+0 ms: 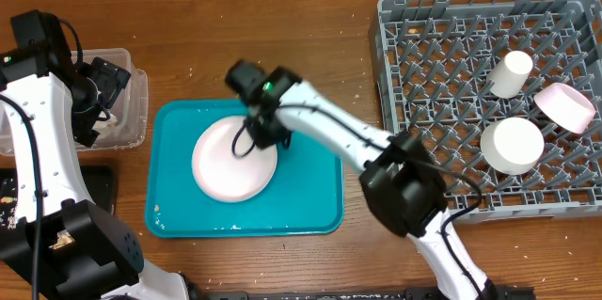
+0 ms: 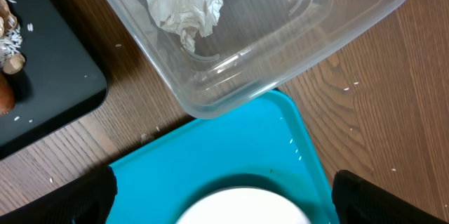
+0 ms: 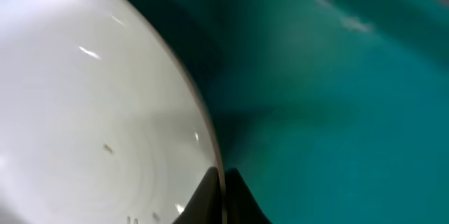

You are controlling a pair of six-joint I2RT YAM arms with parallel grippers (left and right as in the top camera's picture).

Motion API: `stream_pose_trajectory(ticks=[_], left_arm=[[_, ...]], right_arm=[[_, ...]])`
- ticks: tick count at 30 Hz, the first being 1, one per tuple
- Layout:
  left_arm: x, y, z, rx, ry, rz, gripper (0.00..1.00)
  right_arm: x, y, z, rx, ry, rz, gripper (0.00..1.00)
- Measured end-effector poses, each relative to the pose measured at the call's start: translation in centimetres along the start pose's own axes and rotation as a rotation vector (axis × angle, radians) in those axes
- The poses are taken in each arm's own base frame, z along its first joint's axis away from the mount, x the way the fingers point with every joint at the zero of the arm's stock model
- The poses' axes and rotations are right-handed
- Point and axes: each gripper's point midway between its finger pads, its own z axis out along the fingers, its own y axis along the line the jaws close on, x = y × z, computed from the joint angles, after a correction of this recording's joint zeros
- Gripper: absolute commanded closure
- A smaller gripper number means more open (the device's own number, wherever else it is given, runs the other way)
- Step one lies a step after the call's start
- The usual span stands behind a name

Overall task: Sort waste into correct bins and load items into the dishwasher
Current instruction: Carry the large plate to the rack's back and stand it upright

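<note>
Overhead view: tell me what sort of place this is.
Probably a robot test bench set up like a kitchen clean-up station, not a real kitchen: a wooden table, a grey dish rack holding a cup and bowl, and a plate on a teal tray.
</note>
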Motion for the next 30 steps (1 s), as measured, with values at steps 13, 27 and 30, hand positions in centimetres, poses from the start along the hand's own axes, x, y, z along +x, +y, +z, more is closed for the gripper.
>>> stream_pose_trajectory(ticks=[13,27,30], left_arm=[[0.0,0.0,0.0,0.000,0.000,0.000,0.00],[0.0,0.0,0.0,0.000,0.000,0.000,0.00],[0.0,0.0,0.0,0.000,0.000,0.000,0.00]], right_arm=[[-3.8,-22.9,-15.9,0.223,-0.207,0.432,0.96],[7.4,-44.3,-29.3,0.443,-0.421,0.905,0.96],[8.8,-46.2,-29.8,0.465,-0.431,0.949,0.96]])
